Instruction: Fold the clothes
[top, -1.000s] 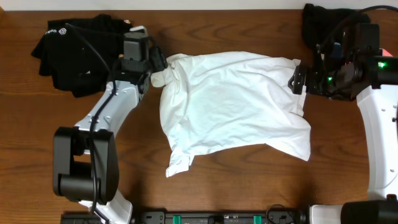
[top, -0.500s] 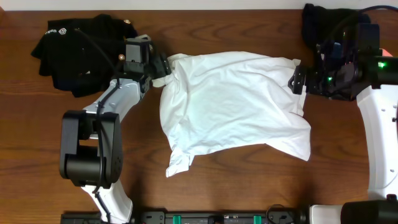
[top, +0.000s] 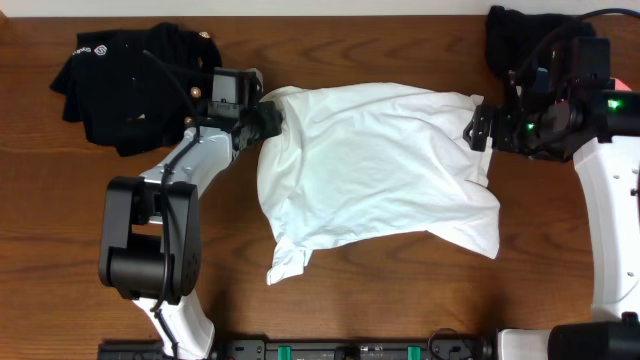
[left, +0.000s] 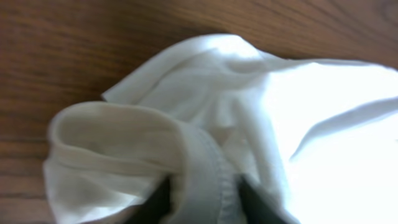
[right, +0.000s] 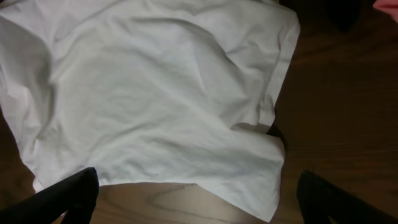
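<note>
The white T-shirt (top: 370, 170) lies crumpled and spread in the middle of the wooden table, with no print showing. My left gripper (top: 268, 118) is at the shirt's upper left corner, shut on a folded hem of the T-shirt (left: 205, 180); a dark finger shows on each side of the hem, around my left gripper (left: 202, 196). My right gripper (top: 478, 128) hovers at the shirt's upper right edge and stands wide open. In the right wrist view the T-shirt (right: 161, 93) fills the frame beyond my right gripper (right: 199, 199), with bare wood between the fingers (right: 74, 193).
A heap of black clothes (top: 130, 75) with gold buttons lies at the back left, just behind the left arm. Another dark garment (top: 515, 35) sits at the back right corner behind the right arm, and a pink scrap (right: 388, 4) shows beside it.
My left gripper slid right onto the shirt's upper left corner and closed on its hem. The right arm and the rest of the shirt have not moved.
</note>
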